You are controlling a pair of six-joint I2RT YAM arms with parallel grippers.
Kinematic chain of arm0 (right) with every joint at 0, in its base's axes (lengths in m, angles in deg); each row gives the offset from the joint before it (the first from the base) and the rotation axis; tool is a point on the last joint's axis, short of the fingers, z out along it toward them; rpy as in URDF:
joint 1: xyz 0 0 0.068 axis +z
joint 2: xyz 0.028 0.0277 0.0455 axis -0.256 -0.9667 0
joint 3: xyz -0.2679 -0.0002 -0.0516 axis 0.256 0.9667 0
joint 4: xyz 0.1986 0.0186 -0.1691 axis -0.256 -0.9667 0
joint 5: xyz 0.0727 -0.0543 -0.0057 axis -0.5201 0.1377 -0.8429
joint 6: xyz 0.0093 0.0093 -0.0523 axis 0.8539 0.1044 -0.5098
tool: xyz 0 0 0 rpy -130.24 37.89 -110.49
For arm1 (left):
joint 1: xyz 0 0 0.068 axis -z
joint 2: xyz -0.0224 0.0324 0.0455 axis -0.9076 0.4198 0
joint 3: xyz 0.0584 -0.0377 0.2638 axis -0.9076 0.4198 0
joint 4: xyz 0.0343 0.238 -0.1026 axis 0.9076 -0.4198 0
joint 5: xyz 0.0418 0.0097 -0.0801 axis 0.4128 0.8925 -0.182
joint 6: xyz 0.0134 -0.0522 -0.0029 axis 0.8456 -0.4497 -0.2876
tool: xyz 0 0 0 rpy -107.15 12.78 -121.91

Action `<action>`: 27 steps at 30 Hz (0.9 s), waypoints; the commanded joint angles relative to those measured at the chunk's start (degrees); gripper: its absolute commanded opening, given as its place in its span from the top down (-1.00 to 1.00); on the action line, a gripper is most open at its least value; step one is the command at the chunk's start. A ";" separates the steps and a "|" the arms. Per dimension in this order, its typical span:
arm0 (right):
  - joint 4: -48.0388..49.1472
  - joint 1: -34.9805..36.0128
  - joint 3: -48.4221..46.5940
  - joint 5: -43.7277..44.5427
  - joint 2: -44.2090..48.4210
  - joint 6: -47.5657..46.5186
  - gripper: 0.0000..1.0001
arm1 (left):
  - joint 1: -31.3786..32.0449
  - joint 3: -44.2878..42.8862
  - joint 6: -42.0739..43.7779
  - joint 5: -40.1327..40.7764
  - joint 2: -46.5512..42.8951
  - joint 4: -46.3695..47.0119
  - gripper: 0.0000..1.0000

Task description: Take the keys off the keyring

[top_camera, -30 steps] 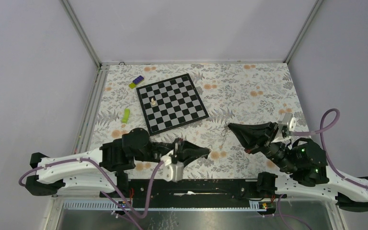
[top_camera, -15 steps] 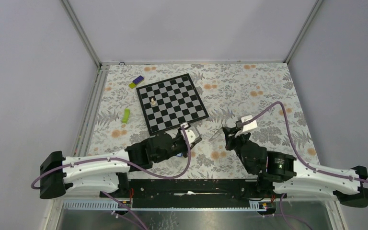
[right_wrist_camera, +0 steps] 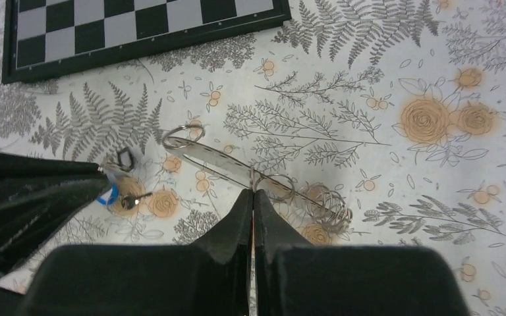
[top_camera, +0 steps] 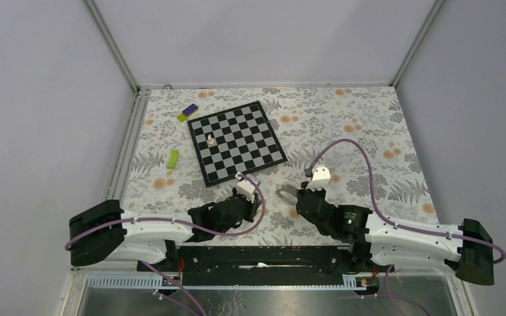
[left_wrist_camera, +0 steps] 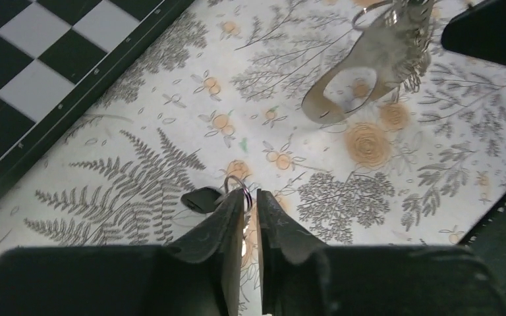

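Left gripper (left_wrist_camera: 250, 197): fingers a slit apart, with the tiny thin wire keyring (left_wrist_camera: 238, 186) at their tips; I cannot tell whether it is pinched. A small dark-headed key (left_wrist_camera: 201, 199) lies at nine o'clock. Right gripper (right_wrist_camera: 252, 195): pressed together on a long silvery metal clip (right_wrist_camera: 214, 160), with the keyring's small blue plastic tag (right_wrist_camera: 109, 195) at nine o'clock.

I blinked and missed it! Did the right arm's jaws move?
Yes. In the overhead view the right gripper moved left and toward the near table edge, ending farther below the chessboard's near-right corner.
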 commanded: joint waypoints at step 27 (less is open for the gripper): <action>1.41 -16.78 -5.42 -16.54 -0.96 -8.97 -0.57 | -2.40 -18.74 -21.99 20.17 -1.66 -35.25 -0.98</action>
